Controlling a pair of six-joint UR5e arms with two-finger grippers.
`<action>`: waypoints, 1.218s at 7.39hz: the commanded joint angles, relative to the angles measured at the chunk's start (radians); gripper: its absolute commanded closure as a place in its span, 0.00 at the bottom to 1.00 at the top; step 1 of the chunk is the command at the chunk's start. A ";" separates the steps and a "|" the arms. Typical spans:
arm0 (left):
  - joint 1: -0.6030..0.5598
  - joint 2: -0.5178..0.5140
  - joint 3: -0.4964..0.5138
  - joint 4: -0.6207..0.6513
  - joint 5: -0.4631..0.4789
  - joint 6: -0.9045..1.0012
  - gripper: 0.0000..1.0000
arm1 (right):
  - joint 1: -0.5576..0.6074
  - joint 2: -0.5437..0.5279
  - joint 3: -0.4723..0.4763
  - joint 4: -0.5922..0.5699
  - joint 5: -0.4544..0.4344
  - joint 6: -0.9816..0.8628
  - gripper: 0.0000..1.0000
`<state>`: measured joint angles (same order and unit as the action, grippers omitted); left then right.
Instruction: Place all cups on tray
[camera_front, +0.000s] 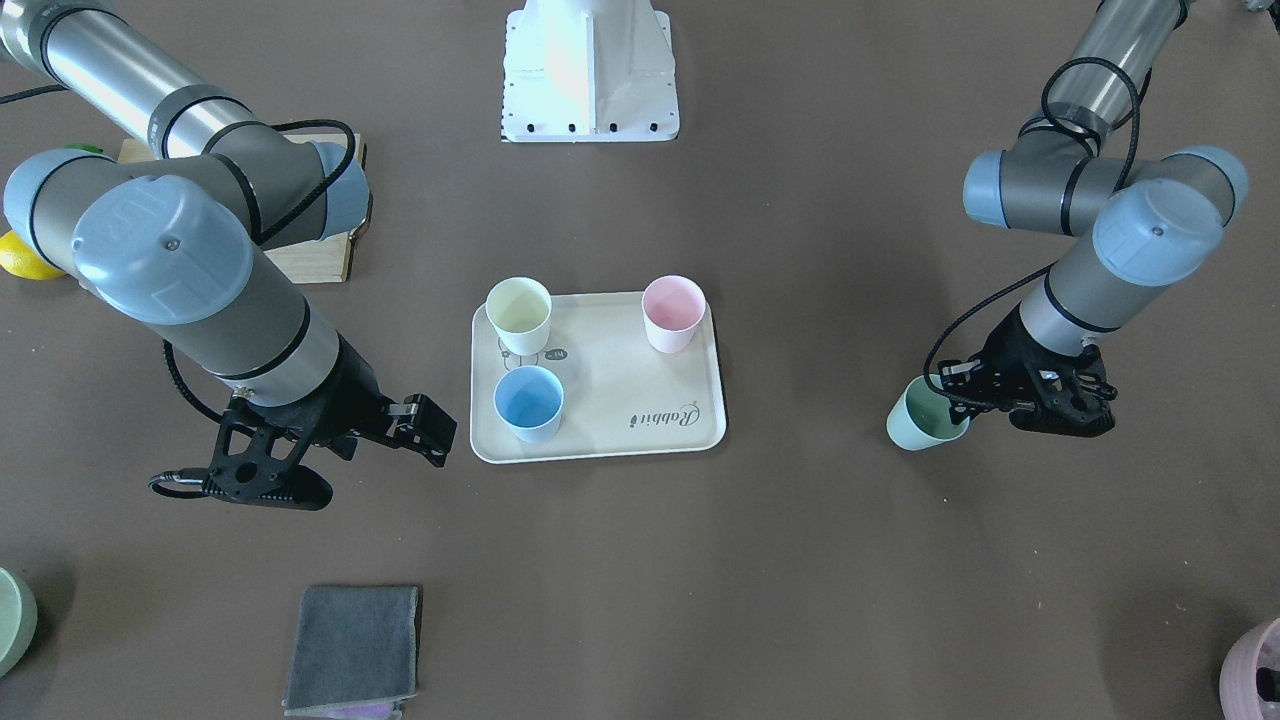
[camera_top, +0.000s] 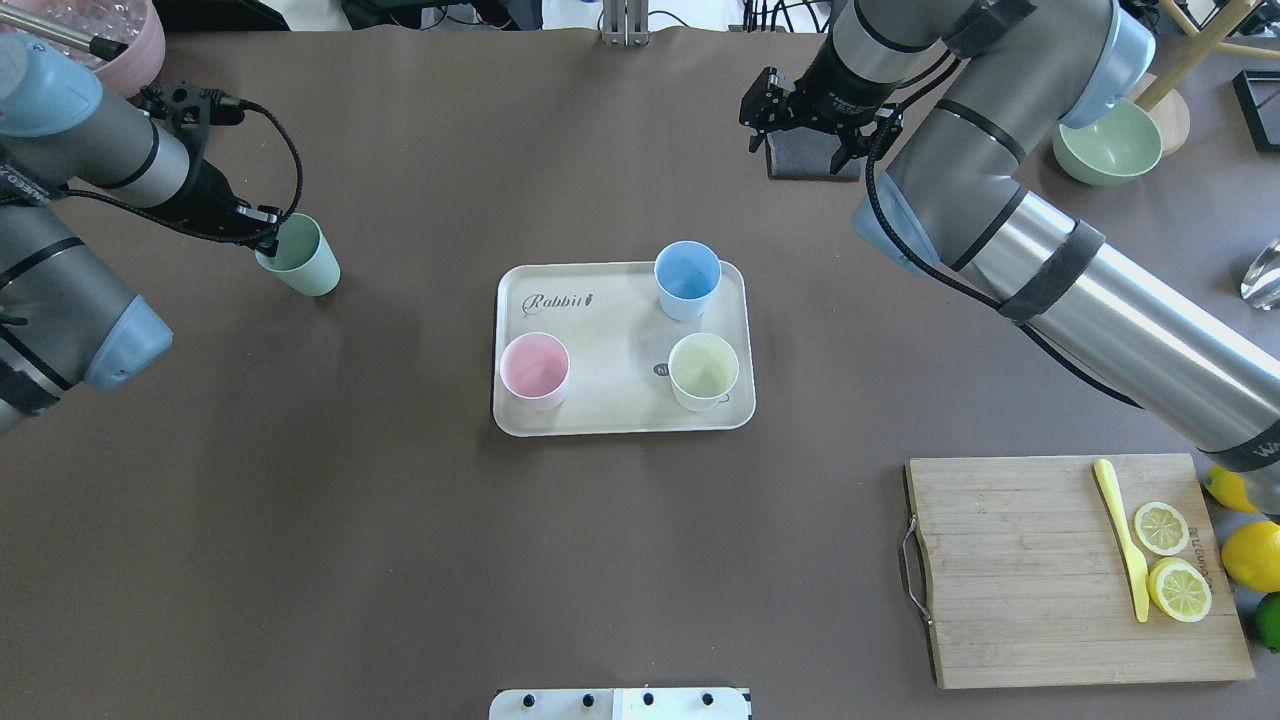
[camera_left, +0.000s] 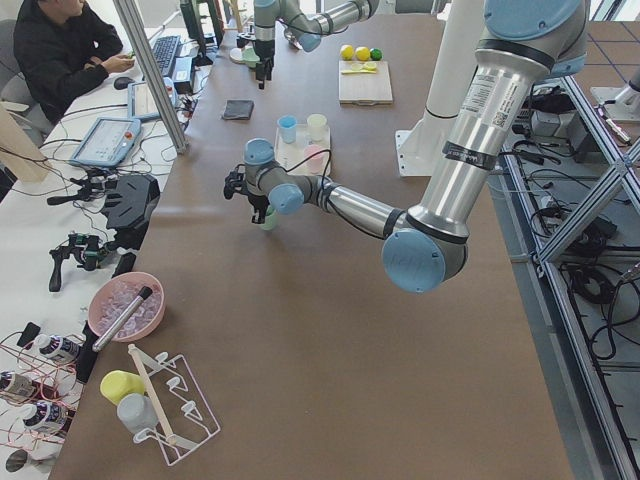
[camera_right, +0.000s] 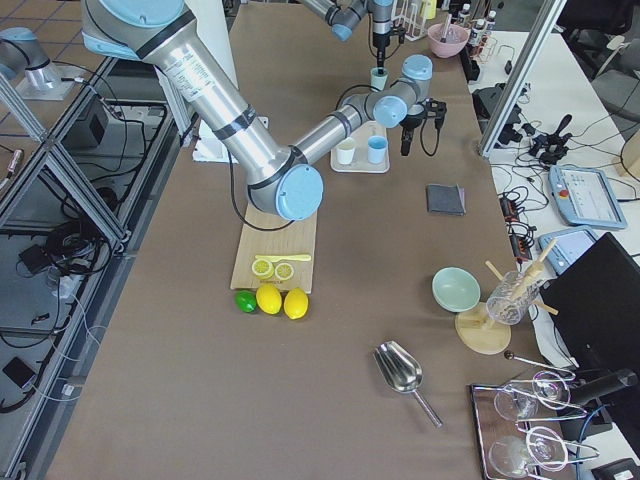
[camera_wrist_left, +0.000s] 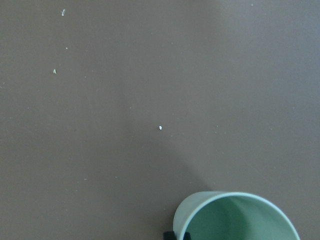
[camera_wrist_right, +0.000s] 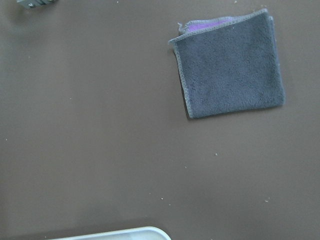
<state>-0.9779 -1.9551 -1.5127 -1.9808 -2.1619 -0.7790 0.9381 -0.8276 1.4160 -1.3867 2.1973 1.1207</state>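
Note:
The cream tray lies mid-table, also in the overhead view. On it stand the pale yellow cup, the light blue cup and the pale pink cup. The mint green cup is off the tray, on the robot's left. It is tilted, with my left gripper shut on its rim. The left wrist view shows its mouth. My right gripper is open and empty, beside the tray's edge near the blue cup. Its wrist view shows the folded grey cloth and the tray's corner.
A folded grey cloth lies past the right gripper. A wooden cutting board with lemon slices and a yellow knife is at the robot's near right. A pale green bowl and a mauve-pink pot sit at the far corners.

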 joint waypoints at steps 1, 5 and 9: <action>-0.045 -0.130 -0.026 0.151 -0.070 -0.043 1.00 | 0.048 -0.045 0.008 0.000 0.021 -0.048 0.00; 0.149 -0.277 -0.041 0.177 0.067 -0.358 1.00 | 0.169 -0.209 0.041 0.000 0.061 -0.315 0.00; 0.318 -0.326 0.003 0.166 0.224 -0.462 1.00 | 0.245 -0.288 0.037 0.000 0.068 -0.482 0.00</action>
<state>-0.6905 -2.2712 -1.5343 -1.8093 -1.9694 -1.2296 1.1682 -1.0998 1.4539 -1.3867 2.2649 0.6691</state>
